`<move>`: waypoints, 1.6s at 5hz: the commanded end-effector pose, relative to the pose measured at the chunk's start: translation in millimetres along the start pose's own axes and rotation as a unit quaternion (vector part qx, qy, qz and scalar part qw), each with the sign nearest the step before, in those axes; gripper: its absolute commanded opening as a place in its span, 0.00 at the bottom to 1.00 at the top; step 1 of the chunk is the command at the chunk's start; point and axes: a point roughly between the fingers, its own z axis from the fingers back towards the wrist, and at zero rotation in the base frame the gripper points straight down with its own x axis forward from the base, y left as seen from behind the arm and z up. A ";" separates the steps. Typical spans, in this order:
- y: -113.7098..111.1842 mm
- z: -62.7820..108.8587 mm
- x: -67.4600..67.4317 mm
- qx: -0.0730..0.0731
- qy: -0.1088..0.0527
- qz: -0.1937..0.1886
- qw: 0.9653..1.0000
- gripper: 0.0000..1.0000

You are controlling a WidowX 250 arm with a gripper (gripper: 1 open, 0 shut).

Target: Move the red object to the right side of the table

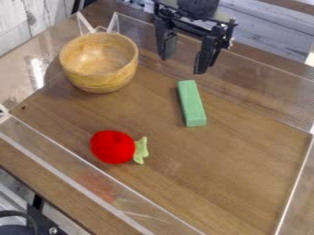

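Looking down across the counter (pixel 245 174) in the single camera view, the gripper (pixel 185 57) hangs at the far edge, pointing down with its dark fingers spread and nothing between them. The red object (pixel 113 146) lies well apart from it, near the front left of the counter, its pale green leafy end turned to the right. A wooden bowl (pixel 99 62) sits at the back left, and a green block (pixel 192 103) lies between the gripper and the toy, toward the middle.

The step in hand looks like the approach, with the grasp not yet made. To do it well, I would bring the released gripper over the round red body, not the leaf, passing clear of the green block, and descend straight so the fingers straddle the soft toy before closing gently. The right part of the counter offers bare wood for the drop.
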 end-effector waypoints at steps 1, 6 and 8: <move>6.1 -6.3 -15.6 -0.001 0.006 0.012 1.000 1.00; 69.7 -35.0 -109.8 -0.032 -0.007 0.306 0.951 1.00; 71.5 -56.9 -114.2 -0.072 -0.004 0.492 0.868 1.00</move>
